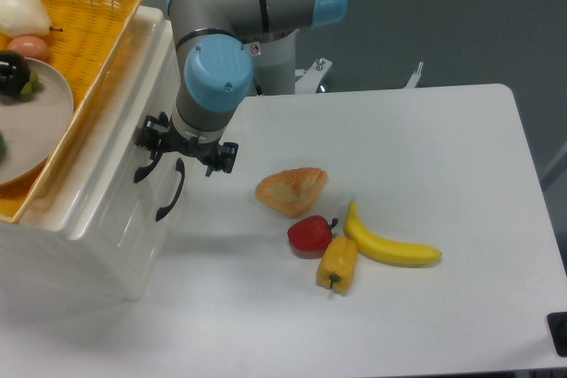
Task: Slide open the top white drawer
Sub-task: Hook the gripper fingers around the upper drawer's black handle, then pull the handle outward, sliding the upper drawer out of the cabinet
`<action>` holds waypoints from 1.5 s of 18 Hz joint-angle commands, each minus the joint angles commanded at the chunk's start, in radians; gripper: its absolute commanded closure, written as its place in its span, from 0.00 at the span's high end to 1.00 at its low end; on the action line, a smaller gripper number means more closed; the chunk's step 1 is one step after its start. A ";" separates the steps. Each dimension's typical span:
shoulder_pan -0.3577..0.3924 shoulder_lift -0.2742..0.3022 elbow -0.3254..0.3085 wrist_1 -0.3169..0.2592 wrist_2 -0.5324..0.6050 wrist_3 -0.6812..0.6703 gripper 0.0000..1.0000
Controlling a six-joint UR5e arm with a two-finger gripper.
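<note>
Black gripper (184,145) hangs at the front face of the white cabinet (106,219), level with the upper curved handle (147,163). The top white drawer (133,121) lies directly behind and to the left of the gripper and appears closed. The fingers are spread, not clamped on the handle. Judged step: reaching for the handle, before any pull. The next move calls for a firm hold on that handle, not the lower handle (170,190) just below, then a straight pull away from the cabinet face.
</note>
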 joint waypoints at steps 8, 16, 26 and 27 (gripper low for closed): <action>0.000 -0.006 0.015 0.003 0.031 0.031 1.00; 0.002 -0.023 0.028 0.008 0.043 0.060 1.00; 0.026 -0.043 0.060 0.008 0.048 0.098 1.00; 0.028 -0.044 0.063 0.006 0.057 0.098 1.00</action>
